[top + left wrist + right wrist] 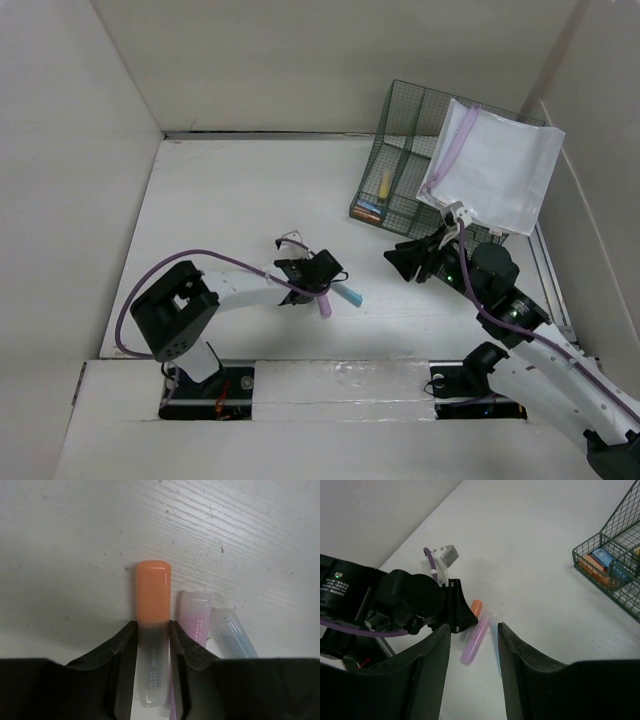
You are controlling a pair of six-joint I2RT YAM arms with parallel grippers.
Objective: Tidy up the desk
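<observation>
Counter (230, 200) flat, white, walled by pale panels (80, 150) left, far and right, bearing every loose item; clearly wider than deep from above, so long axis left to right, near edge at the arm bases. At left, left arm (235, 288) bent low toward mid-counter, left jaws pinching an orange highlighter (153, 600) by its translucent lower barrel, pads flush on both sides, barrel apparently not yet off the surface. Lying flat, long axis in line with the jaws' reach, orange end pointing away from the wrist. Probably gripped low to leave the far end free for a drop into a compartment. Just to its right, a pink highlighter (195, 614) and a blue highlighter (231, 632), splayed at an angle, close together, waiting. Further right, right arm (515, 310) hovering above the counter, right jaws spread with nothing between, aimed back toward the highlighters, seemingly standing off to keep clear. Far right, green wire basket (398, 120) near the back corner, a few small coloured items inside; white zip pouch (495, 165) leaning across its top, likely parked rather than filed.
</observation>
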